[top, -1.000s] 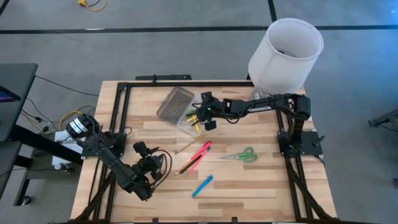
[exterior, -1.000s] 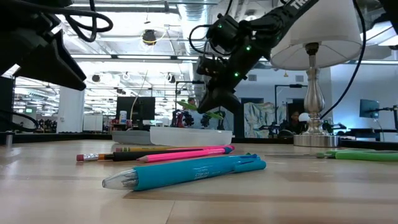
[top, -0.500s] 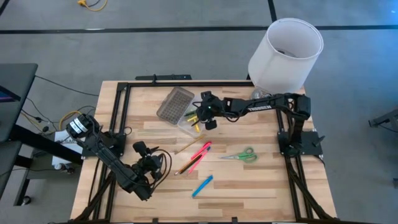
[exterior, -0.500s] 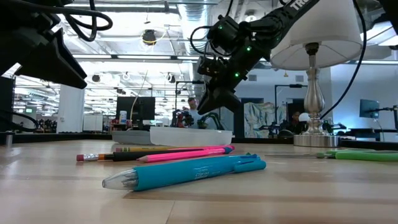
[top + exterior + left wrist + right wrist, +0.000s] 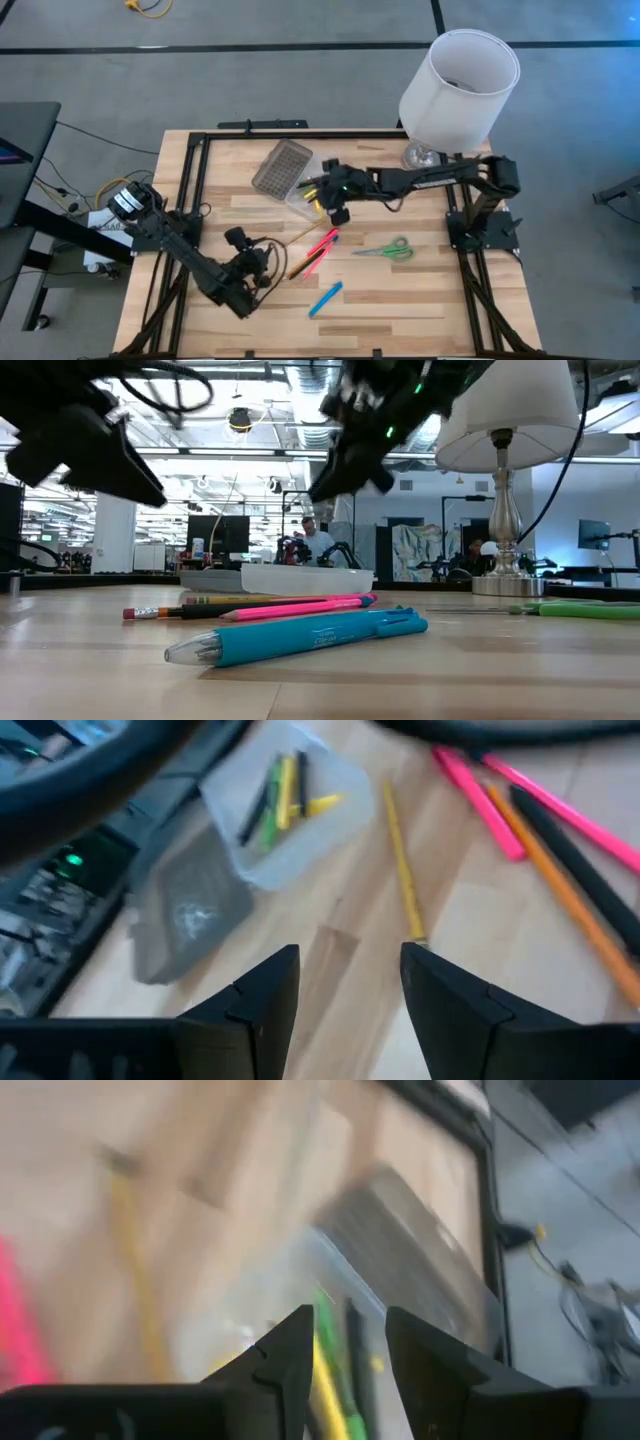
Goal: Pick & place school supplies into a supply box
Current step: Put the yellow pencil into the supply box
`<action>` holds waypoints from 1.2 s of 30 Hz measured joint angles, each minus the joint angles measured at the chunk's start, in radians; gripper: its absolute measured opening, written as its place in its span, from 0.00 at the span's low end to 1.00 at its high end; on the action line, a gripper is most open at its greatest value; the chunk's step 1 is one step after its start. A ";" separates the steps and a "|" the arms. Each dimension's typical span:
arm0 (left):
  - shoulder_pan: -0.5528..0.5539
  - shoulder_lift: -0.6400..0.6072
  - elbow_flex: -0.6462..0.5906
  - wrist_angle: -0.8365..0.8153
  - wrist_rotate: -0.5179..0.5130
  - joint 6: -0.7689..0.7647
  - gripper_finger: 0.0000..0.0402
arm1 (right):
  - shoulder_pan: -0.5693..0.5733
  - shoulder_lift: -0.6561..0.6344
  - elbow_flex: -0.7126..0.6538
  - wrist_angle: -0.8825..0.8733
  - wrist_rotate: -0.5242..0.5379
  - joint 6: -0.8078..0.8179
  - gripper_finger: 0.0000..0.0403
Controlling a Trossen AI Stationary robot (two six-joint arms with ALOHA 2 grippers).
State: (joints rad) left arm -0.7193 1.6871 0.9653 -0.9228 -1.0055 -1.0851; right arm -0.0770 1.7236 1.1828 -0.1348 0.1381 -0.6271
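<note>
White lampshade (image 5: 460, 85) beside supply box (image 5: 300, 195)

clear box (image 5: 303, 201) holding yellow and green sticks; grey grid-patterned lid (image 5: 281, 168) beside it. yellow pencil (image 5: 301, 235), pink pen (image 5: 322, 242), orange pencil (image 5: 303, 264) and dark pen (image 5: 314, 259) on pale wood table (image 5: 400, 300). blue marker (image 5: 325, 298). green-handled scissors (image 5: 385, 250). white lampshade (image 5: 459, 88). black arms.

Wooden table (image 5: 400, 300) carries box (image 5: 303, 201), pens (image 5: 318, 249), scissors (image 5: 385, 249), lamp (image 5: 458, 85).
</note>
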 joint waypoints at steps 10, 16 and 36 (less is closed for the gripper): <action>0.152 0.000 0.000 0.409 0.246 0.500 0.43 | 0.202 -0.164 -0.001 -0.240 -0.009 0.145 0.29; 0.249 0.000 0.000 0.468 0.298 0.610 0.43 | 0.294 -0.225 -0.082 -0.268 0.059 0.257 0.29; 0.676 0.000 0.000 0.602 0.807 0.813 0.43 | 0.730 -0.319 -0.316 -0.200 0.432 0.639 0.29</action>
State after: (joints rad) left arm -0.0436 1.6871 0.9657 -0.3207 -0.1983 -0.2718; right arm 0.6530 1.4048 0.8672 -0.3344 0.5703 0.0120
